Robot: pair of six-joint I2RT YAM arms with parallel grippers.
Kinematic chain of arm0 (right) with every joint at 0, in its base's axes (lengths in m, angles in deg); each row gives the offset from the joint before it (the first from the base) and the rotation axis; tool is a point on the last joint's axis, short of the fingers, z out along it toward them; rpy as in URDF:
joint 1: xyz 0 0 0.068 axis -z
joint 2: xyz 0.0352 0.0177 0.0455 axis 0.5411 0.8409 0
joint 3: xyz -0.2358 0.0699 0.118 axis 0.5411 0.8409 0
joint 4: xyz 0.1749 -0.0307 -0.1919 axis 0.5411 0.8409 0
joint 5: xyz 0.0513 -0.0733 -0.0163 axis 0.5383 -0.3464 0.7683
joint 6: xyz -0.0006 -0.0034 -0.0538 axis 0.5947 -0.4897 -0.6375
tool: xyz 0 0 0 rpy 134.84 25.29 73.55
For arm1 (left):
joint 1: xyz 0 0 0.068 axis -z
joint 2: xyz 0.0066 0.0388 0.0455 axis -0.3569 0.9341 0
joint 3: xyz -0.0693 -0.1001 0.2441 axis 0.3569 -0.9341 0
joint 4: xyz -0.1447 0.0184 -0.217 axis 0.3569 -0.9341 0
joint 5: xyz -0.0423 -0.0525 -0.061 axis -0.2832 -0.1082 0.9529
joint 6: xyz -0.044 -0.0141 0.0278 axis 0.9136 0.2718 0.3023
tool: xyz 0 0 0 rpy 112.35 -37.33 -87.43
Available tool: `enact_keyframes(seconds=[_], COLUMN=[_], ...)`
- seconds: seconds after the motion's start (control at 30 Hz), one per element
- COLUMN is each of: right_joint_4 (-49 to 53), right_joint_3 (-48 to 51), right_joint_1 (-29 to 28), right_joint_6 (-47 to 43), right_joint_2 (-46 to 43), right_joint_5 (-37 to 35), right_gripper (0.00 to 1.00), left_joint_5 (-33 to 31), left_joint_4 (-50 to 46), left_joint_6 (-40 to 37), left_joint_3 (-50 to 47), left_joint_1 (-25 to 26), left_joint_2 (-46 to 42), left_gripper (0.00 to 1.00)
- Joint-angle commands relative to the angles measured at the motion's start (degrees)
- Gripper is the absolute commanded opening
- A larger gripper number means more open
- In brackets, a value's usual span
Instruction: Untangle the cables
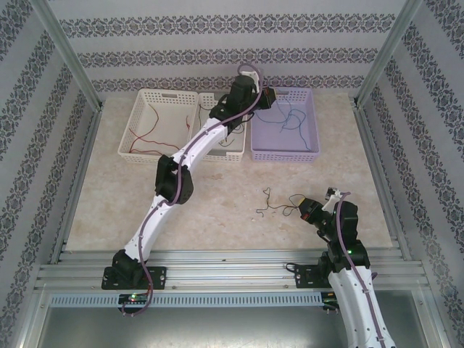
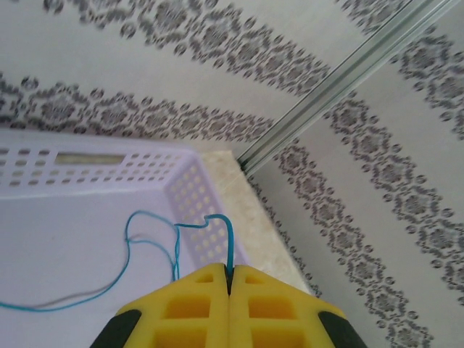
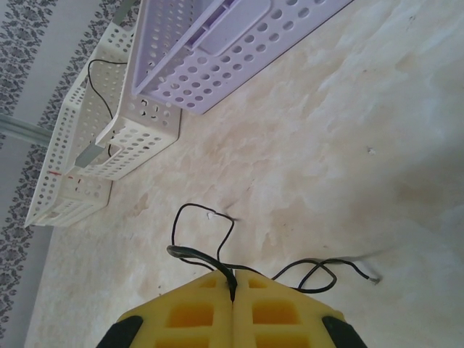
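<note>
My left gripper is shut on the blue cable, which hangs from its yellow fingertips down into the lavender basket. From above, that gripper hovers over the basket's far-left corner, with the blue cable trailing across the basket floor. My right gripper is shut on a black cable that loops over the table just ahead of the fingertips. In the top view the right gripper sits at the front right and the black cable curls to its left. A red cable lies in the left white basket.
A middle white basket stands between the other two and holds another thin black cable; the left arm reaches over it. In the right wrist view the white basket and lavender basket lie ahead. Patterned walls and metal rails enclose the table.
</note>
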State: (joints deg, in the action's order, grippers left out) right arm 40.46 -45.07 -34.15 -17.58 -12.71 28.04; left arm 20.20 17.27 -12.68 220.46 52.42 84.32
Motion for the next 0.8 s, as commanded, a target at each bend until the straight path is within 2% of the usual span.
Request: enact_keyframes(seconds=[0.0, 0.13, 0.27, 0.43, 0.47, 0.5, 0.63, 0.77], right_joint_4=[-0.3, -0.1, 0.0, 0.9, 1.3, 1.7, 2.0, 0.9], right_joint_3=[-0.4, -0.4, -0.5, -2.1, -2.9, -4.3, -11.0, -20.3], right_joint_1=[-0.7, -1.2, -1.7, -2.1, -2.0, -2.1, -2.2, -3.1], right_joint_6=[-1.5, -1.6, -1.9, -2.1, -2.2, -2.3, -3.1, -4.2], right_joint_2=[-0.2, 0.0, -0.2, -0.6, -0.5, -0.3, 2.3, 10.2], right_joint_5=[-1.2, -1.9, -2.7, -3.4, -3.7, -3.8, -3.4, -1.3], right_gripper=[0.0, 0.0, 0.0, 0.0, 0.0, 0.0, 0.0, 0.0], left_joint_5=[0.3, 0.9, 0.7, -0.2, -0.3, -0.7, -4.9, -9.6], left_joint_4=[-1.4, -5.4, -10.6, -18.4, -19.8, -21.5, -27.2, -24.8], left_joint_6=[0.0, -2.7, -6.8, -11.3, -11.8, -12.7, -15.6, -17.7], left_joint_3=[0.6, 0.2, 0.2, 0.1, 0.1, 0.1, -3.9, -20.5], left_joint_1=[0.4, 0.9, 1.7, 2.3, 2.3, 2.3, 2.3, 2.3], left_joint_2=[-0.4, -0.7, -2.6, -7.0, -8.4, -10.1, -19.4, -33.6], left_gripper=[0.02, 0.2, 0.53, 0.77, 0.89, 0.95, 1.0, 1.0])
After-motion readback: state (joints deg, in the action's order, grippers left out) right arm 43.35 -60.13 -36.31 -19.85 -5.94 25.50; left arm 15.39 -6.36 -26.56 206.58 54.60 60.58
